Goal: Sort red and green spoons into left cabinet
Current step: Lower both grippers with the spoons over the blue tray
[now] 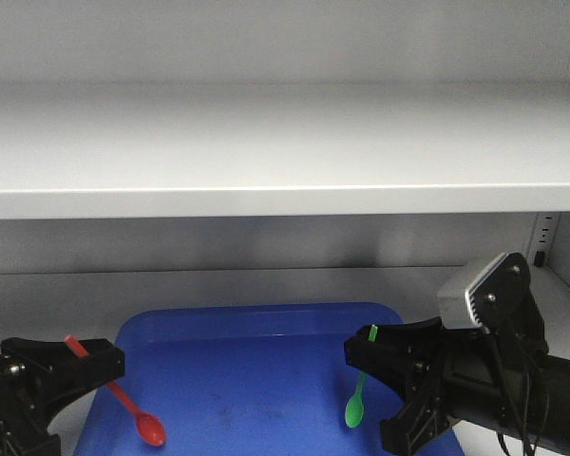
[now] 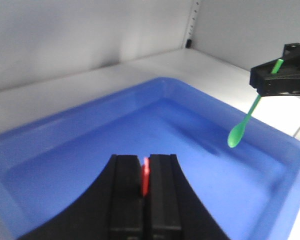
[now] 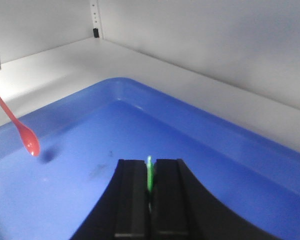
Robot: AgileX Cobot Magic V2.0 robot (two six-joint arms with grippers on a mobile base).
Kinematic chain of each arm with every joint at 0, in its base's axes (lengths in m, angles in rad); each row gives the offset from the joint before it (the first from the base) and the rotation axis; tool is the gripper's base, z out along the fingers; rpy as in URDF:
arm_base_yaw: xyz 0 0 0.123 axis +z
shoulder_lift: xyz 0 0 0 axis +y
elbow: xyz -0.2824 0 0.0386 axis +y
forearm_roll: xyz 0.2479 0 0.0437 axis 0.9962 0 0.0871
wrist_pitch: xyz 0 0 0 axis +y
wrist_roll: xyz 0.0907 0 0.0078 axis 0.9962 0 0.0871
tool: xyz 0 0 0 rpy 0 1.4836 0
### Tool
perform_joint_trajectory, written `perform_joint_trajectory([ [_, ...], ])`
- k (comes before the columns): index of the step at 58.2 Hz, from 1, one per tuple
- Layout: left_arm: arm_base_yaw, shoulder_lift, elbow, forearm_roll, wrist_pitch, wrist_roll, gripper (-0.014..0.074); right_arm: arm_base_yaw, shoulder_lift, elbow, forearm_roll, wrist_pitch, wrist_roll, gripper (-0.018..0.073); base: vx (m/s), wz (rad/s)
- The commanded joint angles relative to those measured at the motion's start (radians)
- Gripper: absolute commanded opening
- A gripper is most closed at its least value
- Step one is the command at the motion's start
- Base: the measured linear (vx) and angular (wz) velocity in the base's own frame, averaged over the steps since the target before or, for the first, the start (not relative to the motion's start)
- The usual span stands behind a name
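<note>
Inside claws (image 1: pixel 84 357) (image 1: pixel 365 350): red spoon (image 1: pixel 125 401), green spoon (image 1: pixel 358 393)

Red spoon (image 1: pixel 138 416) left, green spoon (image 1: pixel 356 407) right, blue tray (image 1: pixel 247 375).
Tray plain deep blue, faint dark smudges; cabinet (image 1: pixel 285 142) pale grey-white; left end effector (image 2: pixel 145 165) and right end effector (image 3: pixel 150 167) black.

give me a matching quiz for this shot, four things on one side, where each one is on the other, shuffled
1 red spoon
2 green spoon
3 blue tray
4 upper shelf

a pinched in the right gripper
b overhead, across the whole view
c pinched in the left gripper
d under both spoon bowls

Pairs: 1-c, 2-a, 3-d, 4-b
</note>
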Motion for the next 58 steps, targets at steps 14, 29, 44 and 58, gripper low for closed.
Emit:
perform_joint_trajectory([
  [14,-0.04,0.082,-0.124,-0.084,0.045,-0.074,-0.0001,-0.002,-0.006,-0.038,0.083,0.044,-0.013,-0.0003,0.0,0.0],
  [29,-0.132,0.166,-0.165,-0.084,0.028,-0.082,-0.0001,-0.002,-0.006,-0.067,0.083,0.065,0.101,-0.0003,0.0,0.0],
  [44,-0.139,0.175,-0.166,-0.084,-0.011,-0.179,-0.0001,-0.002,-0.003,-0.067,0.083,0.057,0.261,-0.0003,0.0,0.0],
  [58,-0.139,0.175,-0.166,-0.084,-0.014,-0.269,-0.0001,-0.002,-0.003,-0.067,0.083,0.034,0.472,-0.0003,0.0,0.0],
])
